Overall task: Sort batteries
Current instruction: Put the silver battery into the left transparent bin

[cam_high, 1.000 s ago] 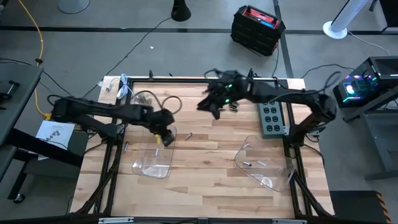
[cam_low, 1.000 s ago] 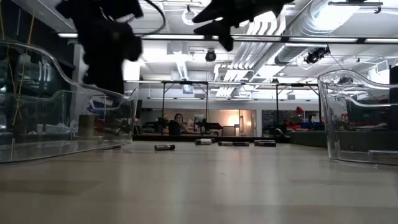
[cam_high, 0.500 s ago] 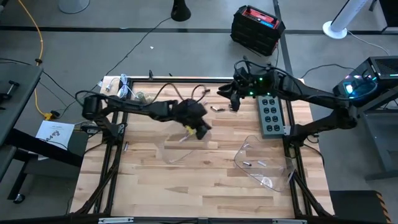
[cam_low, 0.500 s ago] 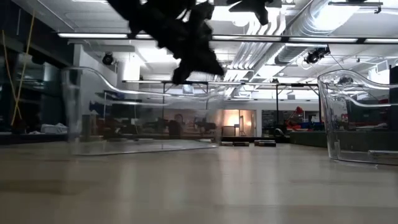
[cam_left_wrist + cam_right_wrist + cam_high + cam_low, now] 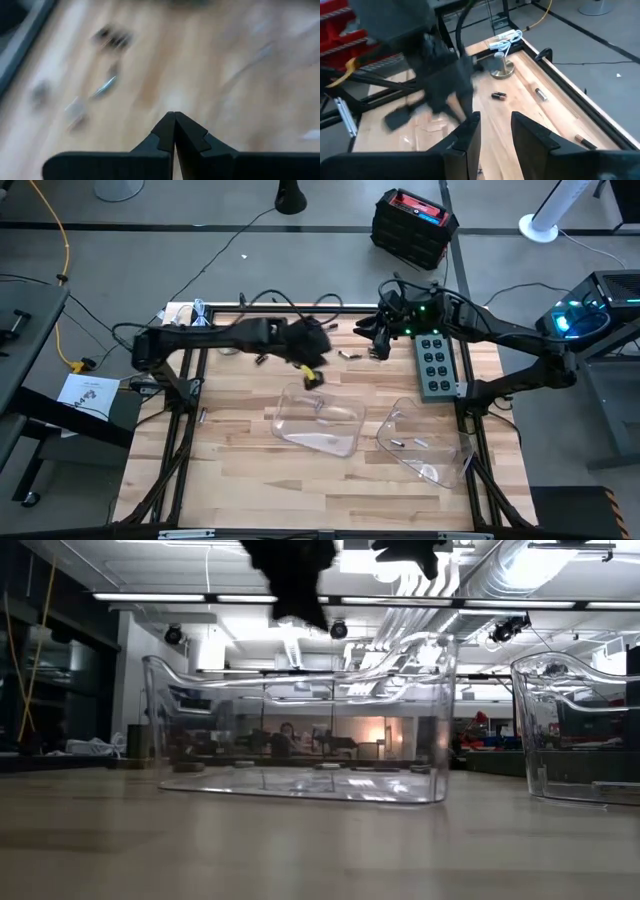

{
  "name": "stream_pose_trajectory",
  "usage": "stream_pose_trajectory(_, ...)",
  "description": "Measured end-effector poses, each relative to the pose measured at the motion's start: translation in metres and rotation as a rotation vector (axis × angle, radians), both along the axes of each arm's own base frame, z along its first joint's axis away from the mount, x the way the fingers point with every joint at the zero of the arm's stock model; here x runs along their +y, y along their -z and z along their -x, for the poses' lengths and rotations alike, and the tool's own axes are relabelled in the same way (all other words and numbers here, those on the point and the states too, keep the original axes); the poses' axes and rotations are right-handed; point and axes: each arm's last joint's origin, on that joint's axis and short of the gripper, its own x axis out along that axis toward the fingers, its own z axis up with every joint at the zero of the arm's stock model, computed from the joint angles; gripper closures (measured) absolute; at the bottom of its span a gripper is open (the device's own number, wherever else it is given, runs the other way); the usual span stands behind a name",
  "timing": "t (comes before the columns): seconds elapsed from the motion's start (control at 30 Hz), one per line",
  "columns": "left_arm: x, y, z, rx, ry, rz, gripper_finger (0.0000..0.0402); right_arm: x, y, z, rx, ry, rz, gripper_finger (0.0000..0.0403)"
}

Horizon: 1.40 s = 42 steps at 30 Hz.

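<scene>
The middle clear tray point(image 5: 320, 420) holds a battery; the right tray point(image 5: 425, 442) holds two batteries point(image 5: 408, 443). The left gripper point(image 5: 312, 377) is pressed together, empty; the right gripper point(image 5: 376, 350) is spread.

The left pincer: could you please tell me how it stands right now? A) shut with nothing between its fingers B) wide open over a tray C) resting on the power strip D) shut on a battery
A: in the left wrist view the left pincer has its two fingers pressed together with nothing between them, above bare wood.
</scene>
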Motion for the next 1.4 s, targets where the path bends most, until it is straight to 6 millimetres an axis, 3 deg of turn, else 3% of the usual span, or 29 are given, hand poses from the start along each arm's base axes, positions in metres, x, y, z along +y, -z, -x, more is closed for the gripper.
stream_pose_trajectory(0.1,0.009,0.004,0.035,0.130,-0.138,-0.025,0.0401,-0.001,0.001,0.000,0.014,0.018,0.028,0.0302)
stream_pose_trajectory(0.2,0.011,0.022,0.076,0.234,-0.263,0.030,0.0401,-0.001,0.001,0.001,0.019,0.032,0.036,0.0302)
stream_pose_trajectory(0.4,-0.016,0.061,0.161,0.451,-0.494,0.227,0.0401,-0.001,0.001,0.000,0.025,0.025,0.054,0.0302)
stream_pose_trajectory(0.57,-0.037,0.085,0.205,0.532,-0.726,0.372,0.0401,-0.003,0.004,-0.003,0.039,0.048,0.068,0.0302)
stream_pose_trajectory(0.7,-0.047,0.099,0.216,0.572,-0.775,0.463,0.0398,-0.004,0.006,-0.007,0.041,0.047,0.067,0.0302)
stream_pose_trajectory(0.9,-0.059,0.098,0.214,0.609,-0.702,0.479,0.0365,-0.006,0.013,-0.013,0.066,0.046,0.060,0.0302)
stream_pose_trajectory(1.03,-0.069,0.097,0.210,0.643,-0.678,0.598,0.0332,-0.007,0.016,-0.016,0.085,0.032,0.078,0.0302)
stream_pose_trajectory(1.2,-0.094,0.100,0.192,0.623,-0.494,0.749,0.0303,-0.010,0.018,-0.018,0.100,0.016,0.114,0.0302)
stream_pose_trajectory(1.4,-0.119,0.120,0.195,0.905,-0.255,0.661,0.0299,-0.019,0.021,-0.018,0.112,0.039,0.123,0.0302)
